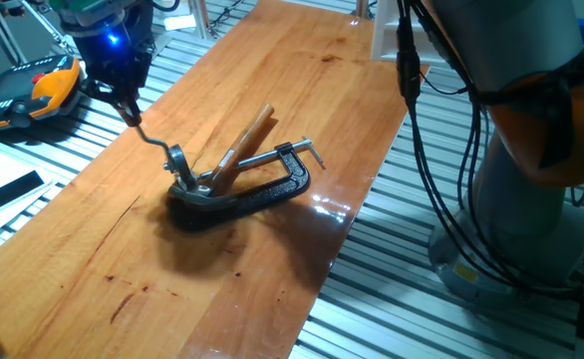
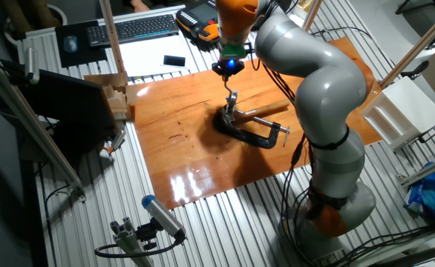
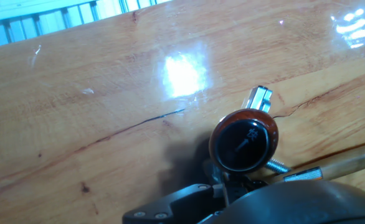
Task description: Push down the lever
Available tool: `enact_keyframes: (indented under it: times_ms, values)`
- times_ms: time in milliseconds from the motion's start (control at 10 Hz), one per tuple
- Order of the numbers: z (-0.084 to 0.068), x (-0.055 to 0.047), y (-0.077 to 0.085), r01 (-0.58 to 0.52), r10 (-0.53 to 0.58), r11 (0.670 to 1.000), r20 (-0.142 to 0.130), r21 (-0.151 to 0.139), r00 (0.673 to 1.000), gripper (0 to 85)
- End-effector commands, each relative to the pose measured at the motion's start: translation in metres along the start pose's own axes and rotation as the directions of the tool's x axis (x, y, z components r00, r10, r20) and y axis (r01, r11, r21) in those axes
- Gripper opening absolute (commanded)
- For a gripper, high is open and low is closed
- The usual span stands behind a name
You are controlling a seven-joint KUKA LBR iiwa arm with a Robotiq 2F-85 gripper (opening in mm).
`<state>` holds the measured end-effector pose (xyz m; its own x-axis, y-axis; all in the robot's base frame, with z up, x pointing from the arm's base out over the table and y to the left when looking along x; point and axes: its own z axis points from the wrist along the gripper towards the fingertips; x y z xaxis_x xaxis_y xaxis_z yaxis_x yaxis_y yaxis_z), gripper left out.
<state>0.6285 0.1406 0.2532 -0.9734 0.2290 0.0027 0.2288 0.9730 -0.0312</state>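
The lever (image 1: 156, 141) is a thin bent metal rod rising to the left from a silvery fitting (image 1: 181, 166) on a black C-clamp (image 1: 252, 192) that lies on the wooden table (image 1: 272, 90). My gripper (image 1: 132, 110) is just above the lever's upper end, its fingers drawn together in a point, well above the knob. In the hand view the round dark-reddish knob (image 3: 243, 141) fills the lower middle, seen end-on. The other fixed view shows my gripper (image 2: 229, 76) over the lever (image 2: 231, 97) and the clamp (image 2: 252, 130).
A long brown wooden handle (image 1: 249, 138) leans out of the clamp, and the clamp's screw with a T-bar (image 1: 309, 150) points right. An orange-black device (image 1: 41, 92) lies off the table's left. Wooden blocks (image 2: 118, 101) stand at the table's corner; a keyboard (image 2: 128, 28) lies beyond.
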Motion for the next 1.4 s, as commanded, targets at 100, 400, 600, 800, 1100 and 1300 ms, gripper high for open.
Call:
enact_keyframes:
  times_ms: [100,400,600,800,1100,1300]
  values:
    - [0.001,-0.007,-0.005,0.004,-0.004,1.000,-0.002,0.000,1.000,0.0]
    - [0.007,-0.012,-0.007,0.004,-0.004,1.000,0.002,-0.001,1.000,0.0]
    - [0.006,-0.014,-0.009,0.006,-0.006,1.000,0.001,-0.002,1.000,0.0]
    - [0.007,-0.018,-0.011,0.001,-0.001,1.000,0.005,-0.002,1.000,0.0]
    - [0.011,-0.020,-0.012,0.003,-0.003,1.000,0.003,0.002,1.000,0.0]
    - [0.012,-0.023,-0.013,0.004,-0.004,1.000,0.009,0.005,1.000,0.0]
